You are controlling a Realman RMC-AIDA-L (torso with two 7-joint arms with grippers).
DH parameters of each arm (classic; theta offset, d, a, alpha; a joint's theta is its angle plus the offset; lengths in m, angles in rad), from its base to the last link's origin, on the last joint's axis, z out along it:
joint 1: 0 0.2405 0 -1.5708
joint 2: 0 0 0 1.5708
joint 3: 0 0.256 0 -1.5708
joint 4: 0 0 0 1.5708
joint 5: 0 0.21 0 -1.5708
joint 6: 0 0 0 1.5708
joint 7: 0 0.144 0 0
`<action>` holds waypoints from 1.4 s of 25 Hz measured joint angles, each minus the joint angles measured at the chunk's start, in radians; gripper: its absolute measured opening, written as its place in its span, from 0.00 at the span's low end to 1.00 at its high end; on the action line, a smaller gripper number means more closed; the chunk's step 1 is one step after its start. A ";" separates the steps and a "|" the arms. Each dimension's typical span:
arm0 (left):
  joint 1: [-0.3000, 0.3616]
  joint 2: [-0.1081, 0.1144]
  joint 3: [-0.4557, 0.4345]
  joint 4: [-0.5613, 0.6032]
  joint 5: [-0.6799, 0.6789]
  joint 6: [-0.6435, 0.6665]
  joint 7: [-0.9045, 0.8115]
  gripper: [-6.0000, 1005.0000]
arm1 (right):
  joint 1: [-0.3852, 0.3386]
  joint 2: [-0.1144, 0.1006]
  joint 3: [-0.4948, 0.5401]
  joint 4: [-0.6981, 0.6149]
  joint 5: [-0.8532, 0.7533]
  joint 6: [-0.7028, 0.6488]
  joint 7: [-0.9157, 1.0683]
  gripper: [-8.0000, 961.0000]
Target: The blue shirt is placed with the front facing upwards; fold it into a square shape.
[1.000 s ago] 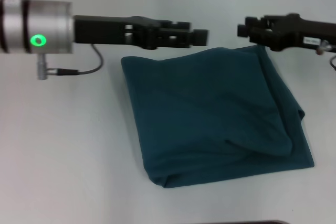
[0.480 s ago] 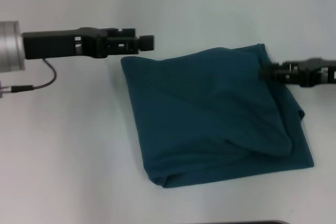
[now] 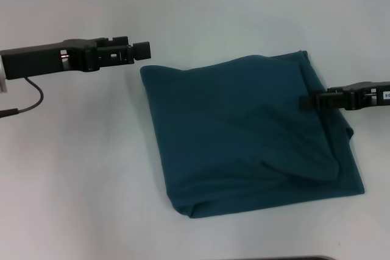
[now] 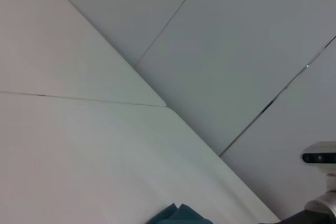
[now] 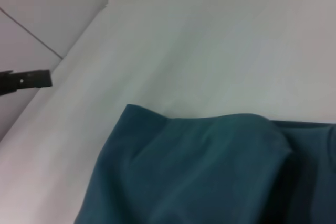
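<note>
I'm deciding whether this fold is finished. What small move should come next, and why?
Probably draw both arms clear and stop. The dark teal-blue cotton shirt already lies folded into a rough square on the white table. The left claw hangs beyond its far-left corner, not touching. The right claw sits over the right edge; whether it touches the cloth is unclear.

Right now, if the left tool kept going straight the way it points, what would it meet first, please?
The left tool points across above the shirt's far edge; its way looks free toward bare table, though depth is unclear.
</note>
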 joint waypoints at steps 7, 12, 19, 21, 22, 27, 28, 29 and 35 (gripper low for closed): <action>0.002 -0.004 -0.002 0.000 -0.001 0.002 0.001 0.94 | 0.012 0.019 -0.007 0.005 0.000 0.041 -0.008 0.60; -0.001 -0.004 -0.002 0.000 -0.001 0.000 0.005 0.94 | 0.036 0.030 -0.007 0.011 0.000 0.060 -0.002 0.60; -0.006 -0.003 -0.002 0.001 0.002 -0.001 0.012 0.94 | 0.075 0.033 -0.023 0.071 -0.003 0.130 0.000 0.60; -0.006 -0.003 -0.002 0.002 0.002 -0.001 0.012 0.93 | 0.081 0.034 -0.033 0.079 -0.003 0.149 0.000 0.60; -0.006 -0.003 -0.002 0.002 0.002 -0.001 0.012 0.93 | 0.085 0.035 -0.037 0.084 -0.003 0.158 0.000 0.60; -0.007 -0.003 -0.002 0.003 0.001 -0.002 0.012 0.93 | 0.103 0.036 -0.057 0.106 -0.003 0.177 0.000 0.60; -0.007 -0.002 -0.002 0.003 0.001 -0.005 0.012 0.93 | 0.104 0.037 -0.058 0.108 -0.003 0.177 0.001 0.59; -0.008 -0.002 -0.001 0.003 0.001 -0.008 0.012 0.93 | 0.106 0.037 -0.059 0.109 -0.003 0.178 0.001 0.59; -0.013 -0.003 0.000 0.005 0.004 -0.017 0.012 0.93 | 0.111 0.040 -0.062 0.110 -0.002 0.173 0.002 0.58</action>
